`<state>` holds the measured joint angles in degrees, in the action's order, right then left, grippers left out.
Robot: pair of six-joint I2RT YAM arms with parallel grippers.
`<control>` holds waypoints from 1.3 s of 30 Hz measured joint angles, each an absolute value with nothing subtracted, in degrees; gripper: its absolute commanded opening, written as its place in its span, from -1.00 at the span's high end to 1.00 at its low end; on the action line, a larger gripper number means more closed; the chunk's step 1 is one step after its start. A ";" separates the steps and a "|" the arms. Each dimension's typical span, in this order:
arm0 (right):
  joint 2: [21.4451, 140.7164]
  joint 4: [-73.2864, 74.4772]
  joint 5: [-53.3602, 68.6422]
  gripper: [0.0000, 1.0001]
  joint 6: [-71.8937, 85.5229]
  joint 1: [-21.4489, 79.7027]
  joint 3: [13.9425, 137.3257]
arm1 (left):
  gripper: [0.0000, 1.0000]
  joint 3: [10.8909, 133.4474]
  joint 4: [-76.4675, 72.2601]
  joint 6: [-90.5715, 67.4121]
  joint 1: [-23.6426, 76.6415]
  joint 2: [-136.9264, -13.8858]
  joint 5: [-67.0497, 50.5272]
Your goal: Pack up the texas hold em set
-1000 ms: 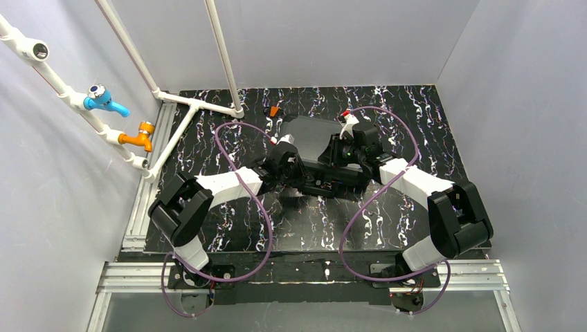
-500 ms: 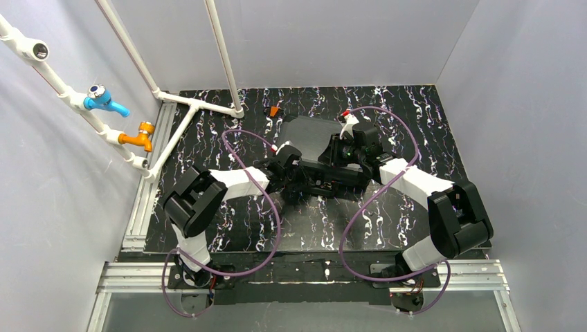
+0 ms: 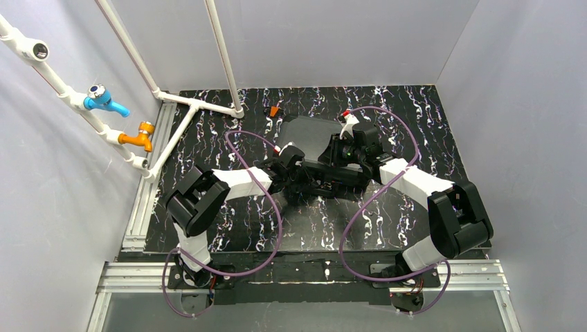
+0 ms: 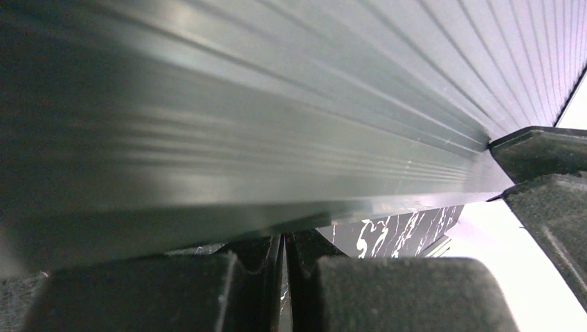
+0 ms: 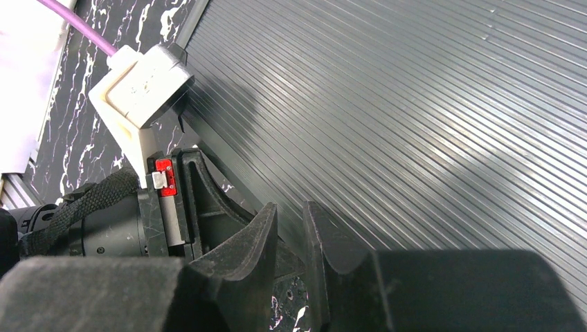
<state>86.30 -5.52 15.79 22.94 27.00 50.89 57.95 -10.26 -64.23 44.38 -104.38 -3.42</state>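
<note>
**Both grippers at the black case, mid-worktop**

At the near edge of the black marbled worktop the 2 arms rise from their bases and reach inward, the left from the near-left corner, the right from the near-right.

The left gripper sits low at the near-left side of the black case. In its wrist view its fingers are pressed together, with only a hairline slit between them, and the ribbed grey shell of the case fills almost the whole view just above them.

The right gripper lies over the right half of the case top. Its wrist view shows its 2 fingers drawn close, with a narrow gap, at the edge of the ribbed lid. Whether they pinch that edge cannot be told. The white camera housing on the left wrist shows just beside that same edge.

The case lies in the middle of the worktop, nearer the far edge. Whether its lid is fully down cannot be told.

Beyond it, near the far edge, lies a small orange object, apart from the case. A white pipe frame stands at the far-left corner.
</note>
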 measured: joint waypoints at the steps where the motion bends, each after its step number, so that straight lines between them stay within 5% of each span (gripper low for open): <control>1: 86.30 -5.52 15.79 0.41 22.94 27.00 50.89 | 1.00 58.02 -10.22 -64.36 44.42 -104.47 -3.44; 39: 86.35 -5.78 15.84 0.42 22.57 27.00 50.72 | 1.00 59.33 -14.11 -59.37 47.03 -106.43 2.61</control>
<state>86.35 -5.78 15.84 22.57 27.00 50.72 59.33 -14.11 -59.37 47.03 -106.43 2.61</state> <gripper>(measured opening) 0.293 0.007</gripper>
